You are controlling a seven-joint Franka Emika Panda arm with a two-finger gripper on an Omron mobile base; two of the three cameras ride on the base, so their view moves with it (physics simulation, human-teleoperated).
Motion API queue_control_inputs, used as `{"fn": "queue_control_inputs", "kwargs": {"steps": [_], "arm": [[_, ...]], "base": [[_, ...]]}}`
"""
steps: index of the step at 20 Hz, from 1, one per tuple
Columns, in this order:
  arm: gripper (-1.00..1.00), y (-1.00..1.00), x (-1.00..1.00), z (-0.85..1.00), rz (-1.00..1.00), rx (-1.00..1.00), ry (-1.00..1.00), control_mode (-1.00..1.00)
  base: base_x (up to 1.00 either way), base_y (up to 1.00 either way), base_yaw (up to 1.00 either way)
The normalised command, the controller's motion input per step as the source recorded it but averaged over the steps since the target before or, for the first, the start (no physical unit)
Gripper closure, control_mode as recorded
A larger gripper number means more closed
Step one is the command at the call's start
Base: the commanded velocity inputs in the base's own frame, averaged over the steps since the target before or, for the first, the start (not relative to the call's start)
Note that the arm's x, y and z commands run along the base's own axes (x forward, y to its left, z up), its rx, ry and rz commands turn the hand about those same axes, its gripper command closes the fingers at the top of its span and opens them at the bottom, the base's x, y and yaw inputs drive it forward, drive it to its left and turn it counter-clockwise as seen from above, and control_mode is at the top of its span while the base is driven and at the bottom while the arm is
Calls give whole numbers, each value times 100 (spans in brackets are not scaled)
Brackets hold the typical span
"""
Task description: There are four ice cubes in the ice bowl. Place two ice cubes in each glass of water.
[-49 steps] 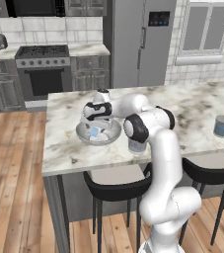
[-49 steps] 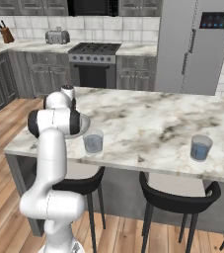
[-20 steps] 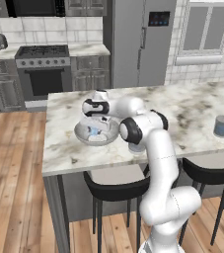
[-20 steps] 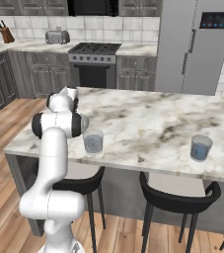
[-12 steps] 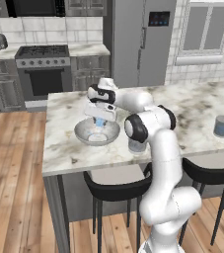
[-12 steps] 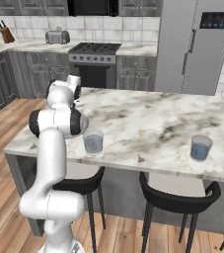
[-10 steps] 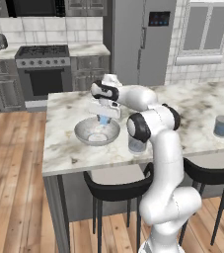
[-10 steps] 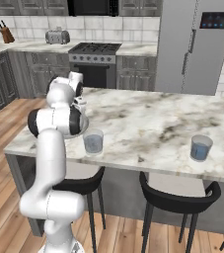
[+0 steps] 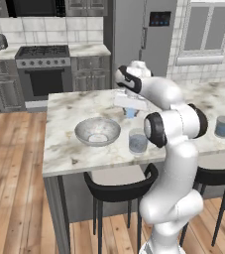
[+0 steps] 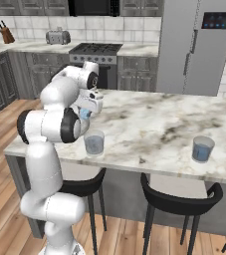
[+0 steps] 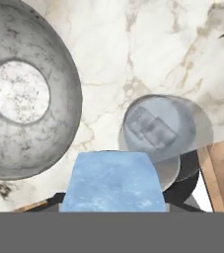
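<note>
A pale-blue ice cube (image 11: 111, 180), matte and slightly mottled, with rounded corners, sits at the bottom centre of the hand view. In the left base view the gripper (image 9: 130, 110) is above the table (image 9: 64, 144) in the middle of the frame, and its fingers pinch this cube from two sides. Right of the cube in the hand view is a clear cylindrical glass of water (image 11: 165, 131); a faint square shape shows inside it. In the upper left lies the ice bowl (image 11: 59, 123), round, shallow, of greyish glass. The table is white marble with grey-brown veins. I can read no writing.
</note>
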Motion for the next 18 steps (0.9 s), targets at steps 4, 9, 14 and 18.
{"fn": "queue_control_inputs", "kwargs": {"steps": [4, 9, 14, 18], "arm": [[100, -100, -62, 42, 10, 0, 0, -100], [100, -100, -20, 9, 13, 0, 0, -100], [100, -100, -21, 0, 22, 0, -1, -100], [100, -100, -3, 1, 23, 0, -3, -100]], "base": [[0, 0, 0], [0, 0, 0], [0, 0, 0], [0, 0, 0]]}}
